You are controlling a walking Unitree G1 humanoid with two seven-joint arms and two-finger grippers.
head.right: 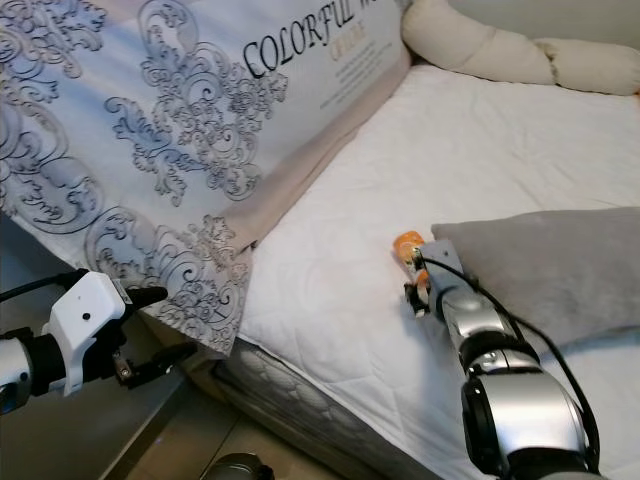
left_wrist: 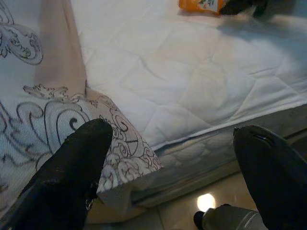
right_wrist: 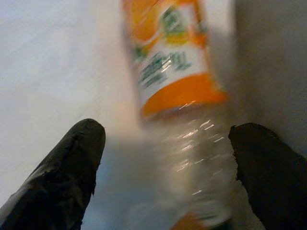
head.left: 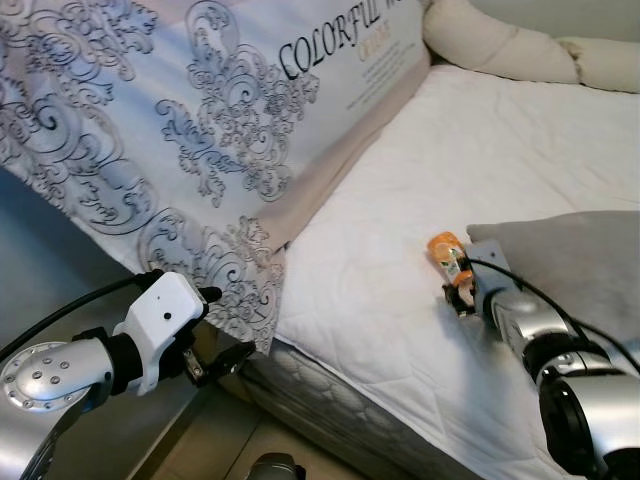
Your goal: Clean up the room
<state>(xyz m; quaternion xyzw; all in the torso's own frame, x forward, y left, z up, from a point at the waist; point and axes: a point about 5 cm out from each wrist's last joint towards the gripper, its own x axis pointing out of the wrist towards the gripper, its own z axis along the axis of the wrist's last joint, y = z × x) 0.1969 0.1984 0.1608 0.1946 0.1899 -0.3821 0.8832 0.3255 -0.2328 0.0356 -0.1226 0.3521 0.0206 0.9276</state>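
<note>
A clear bottle (head.left: 449, 256) with an orange label lies on the white bed (head.left: 420, 180) right of centre, touching a grey pillow's (head.left: 570, 262) edge; no liquid visible inside; the right gripper (head.left: 462, 297) sits at its near end, fingers (right_wrist: 72, 167) spread wide, gripping nothing; the left gripper (head.left: 222, 330), lower left, hangs open beside the patterned blanket (head.left: 170, 130).
</note>
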